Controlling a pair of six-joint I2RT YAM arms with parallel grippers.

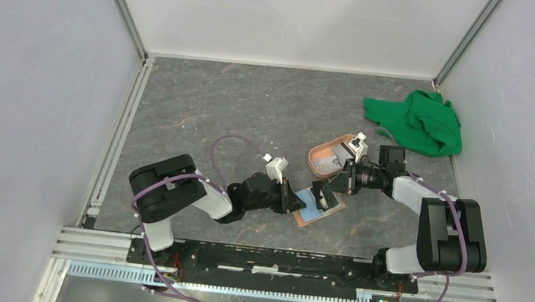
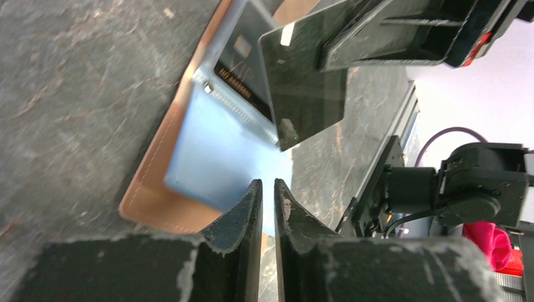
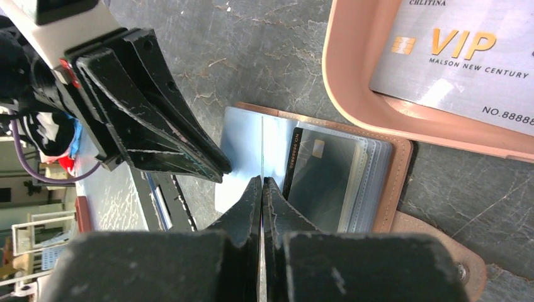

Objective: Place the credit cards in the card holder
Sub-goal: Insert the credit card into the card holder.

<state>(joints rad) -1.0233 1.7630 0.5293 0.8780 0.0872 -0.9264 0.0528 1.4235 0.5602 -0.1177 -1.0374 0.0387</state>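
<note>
Right pincer (image 3: pixel 261 181) pinches a black card (image 2: pixel 305 82) above the open card holder (image 2: pixel 148 201); left pincer's (image 2: pixel 268 184) grip unclear.

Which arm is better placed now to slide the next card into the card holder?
Right. The right gripper pinches a dark card just over the open card holder; the left gripper is only at the holder's edge.
</note>
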